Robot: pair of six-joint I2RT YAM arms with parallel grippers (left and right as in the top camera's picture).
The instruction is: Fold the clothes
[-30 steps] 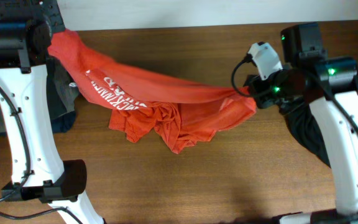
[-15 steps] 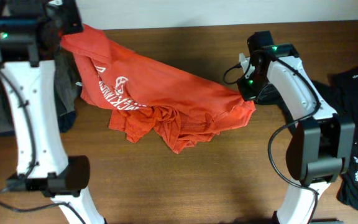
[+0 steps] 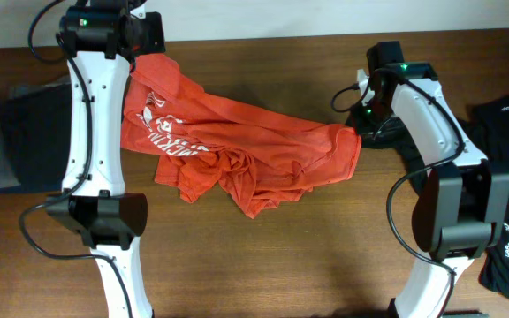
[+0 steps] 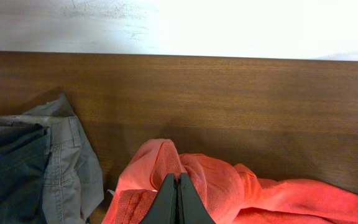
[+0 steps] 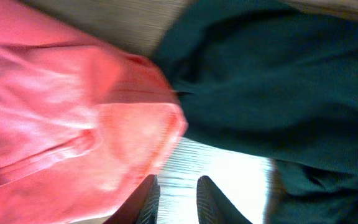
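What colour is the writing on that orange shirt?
White lettering on the orange-red T-shirt, clearest from overhead.

Matt cloth T-shirt [image 3: 237, 141], grained wooden table [image 3: 281, 265]

- Overhead cam sits above the table [image 3: 272, 265] and looks straight down, far enough back that both arms and a strip of wall along the far edge fit in.
- Left wrist cam rides high behind the left gripper [image 4: 178, 182] and faces across the wood toward that same wall. Its fingers poke up at bottom centre.
- Right wrist cam is super close to the cloth and pretty blurry, with the right gripper [image 5: 176, 186] at the bottom edge.
- Overlap: the orange-red T-shirt [image 3: 237, 150] shows in all three views. The grey garment [image 4: 70, 162] in the left wrist view also sits at the overhead's left edge. Dark fabric [image 5: 278, 93] fills the right wrist view's right half.
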